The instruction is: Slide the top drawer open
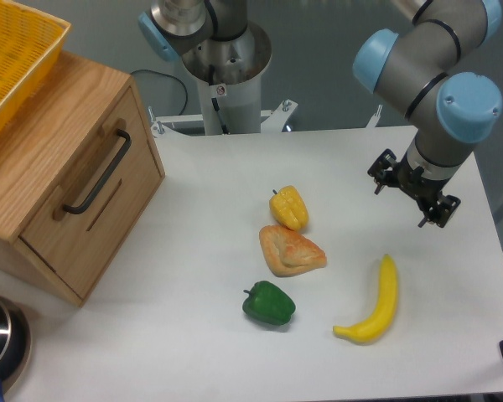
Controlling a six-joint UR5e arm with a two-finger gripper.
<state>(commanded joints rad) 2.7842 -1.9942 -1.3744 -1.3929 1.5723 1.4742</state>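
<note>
The top drawer (109,213) is the light oak front of a wooden cabinet at the left of the table. Its front panel sits flush with the cabinet, so it is shut. A long black bar handle (98,172) runs along the front. My gripper (412,191) hangs below the blue-jointed arm at the right side of the table, far from the drawer. It points down at the table top. Its black fingers (385,172) show spread on both sides of the wrist, with nothing between them.
A yellow mesh basket (12,54) rests on the cabinet top. A yellow pepper (289,207), a croissant (290,249), a green pepper (269,303) and a banana (374,303) lie mid-table. A metal pot (0,339) sits at the front left corner.
</note>
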